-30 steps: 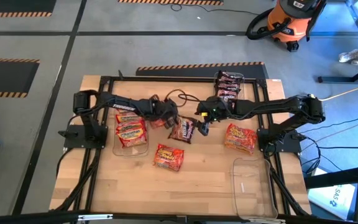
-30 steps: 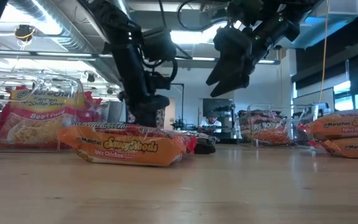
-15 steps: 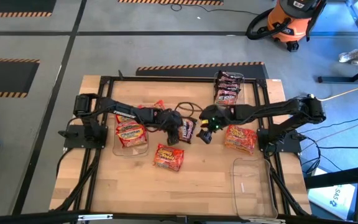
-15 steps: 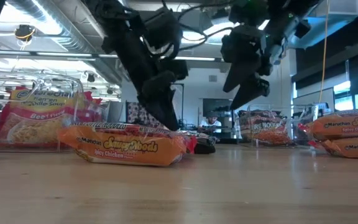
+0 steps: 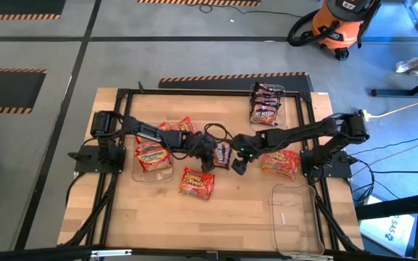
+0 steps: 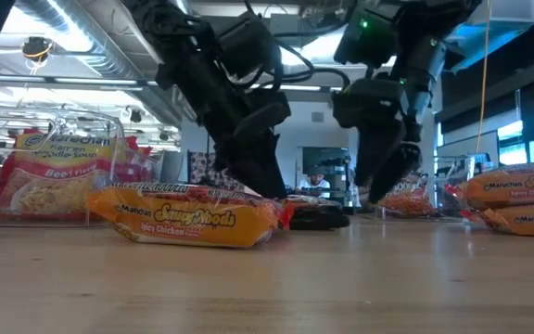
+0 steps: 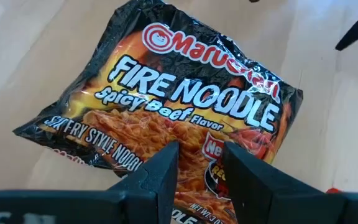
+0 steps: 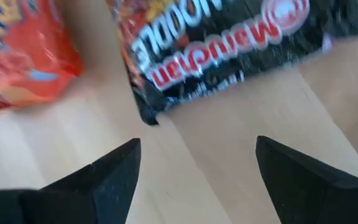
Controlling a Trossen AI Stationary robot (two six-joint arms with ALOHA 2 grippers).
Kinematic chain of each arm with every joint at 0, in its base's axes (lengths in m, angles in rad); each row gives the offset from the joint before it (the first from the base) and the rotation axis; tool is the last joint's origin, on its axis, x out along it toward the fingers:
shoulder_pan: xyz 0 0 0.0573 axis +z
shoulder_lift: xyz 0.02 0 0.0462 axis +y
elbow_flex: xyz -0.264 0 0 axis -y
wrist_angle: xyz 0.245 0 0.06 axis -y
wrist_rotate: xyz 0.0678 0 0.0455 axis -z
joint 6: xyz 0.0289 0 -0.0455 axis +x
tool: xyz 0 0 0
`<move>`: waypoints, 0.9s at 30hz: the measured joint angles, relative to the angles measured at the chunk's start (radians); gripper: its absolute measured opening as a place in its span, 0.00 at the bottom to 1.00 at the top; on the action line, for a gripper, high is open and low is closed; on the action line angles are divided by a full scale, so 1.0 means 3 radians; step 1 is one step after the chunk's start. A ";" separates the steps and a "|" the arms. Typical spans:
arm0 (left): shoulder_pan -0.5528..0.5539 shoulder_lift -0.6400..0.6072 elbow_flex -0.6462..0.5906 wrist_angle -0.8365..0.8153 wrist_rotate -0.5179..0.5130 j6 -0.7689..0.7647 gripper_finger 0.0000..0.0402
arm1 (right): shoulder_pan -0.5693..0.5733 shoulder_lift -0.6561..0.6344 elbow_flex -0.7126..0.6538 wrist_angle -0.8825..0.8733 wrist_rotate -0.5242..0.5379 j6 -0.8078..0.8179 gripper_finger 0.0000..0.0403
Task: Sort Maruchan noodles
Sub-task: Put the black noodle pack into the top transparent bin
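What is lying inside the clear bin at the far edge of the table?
Dark Fire Noodle packets lie stacked inside the clear bin. Anything under the top packets is covered.

The dark packet (image 7: 166, 118) reads "Maruchan Fire Noodle Spicy Beef Flavor". The orange packet (image 6: 193, 219) reads "Maruchan Saucy Noods Spicy Chicken". A binned packet (image 6: 49, 172) reads "Beef".

So the packet in the middle (image 7: 166, 118) is black with orange flame art, white "Fire Noodle" lettering and a red-and-white Maruchan logo. The one nearer the front (image 5: 197, 182) is orange-red with yellow script. The packs in the left clear bin (image 5: 153, 153) are red and yellow, and the far bin's packs (image 5: 265, 104) are dark maroon. The counter (image 5: 231, 210) is pale blond wood with black framing, and both tools (image 7: 194, 168) (image 8: 194, 168) are plain black.
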 joint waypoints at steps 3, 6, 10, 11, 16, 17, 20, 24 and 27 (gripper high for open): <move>-0.0027 0.0000 -0.0001 0.0018 -0.0013 -0.0082 0.30 | -0.0003 0.0000 0.0000 -0.0063 0.0055 0.0001 0.73; -0.0049 -0.0015 -0.0001 -0.0019 0.0024 0.0084 0.30 | -0.0004 0.0000 0.0000 -0.0062 0.0061 -0.0079 0.73; -0.0048 -0.0151 -0.0010 -0.0192 0.0047 0.0234 0.30 | -0.0006 -0.0008 -0.0224 0.0408 -0.0062 0.0035 0.73; -0.0049 -0.0204 -0.0014 -0.0255 0.0040 0.0249 0.30 | -0.0014 -0.0025 -0.0336 0.0568 -0.0128 0.0110 0.73; -0.0046 -0.0402 -0.0004 -0.0256 0.0001 0.0390 0.30 | -0.0031 -0.0023 -0.0895 0.1776 -0.0251 0.0690 0.73; -0.0046 -0.0399 -0.0004 -0.0277 -0.0001 0.0433 0.30 | -0.0031 -0.0016 -0.0975 0.1982 -0.0236 0.0827 0.73; -0.0046 -0.0404 -0.0009 -0.0409 -0.0033 0.0508 0.30 | -0.0027 0.0003 -0.1128 0.2435 -0.0143 0.1117 0.73; -0.0045 -0.0282 -0.0056 -0.0522 -0.0130 0.0513 0.30 | -0.0024 0.0035 -0.1169 0.2504 0.0061 0.1299 0.73; -0.0045 -0.0216 -0.0085 -0.0486 -0.0130 0.0511 0.30 | -0.0024 0.0096 -0.1169 0.2592 0.0140 0.1326 0.73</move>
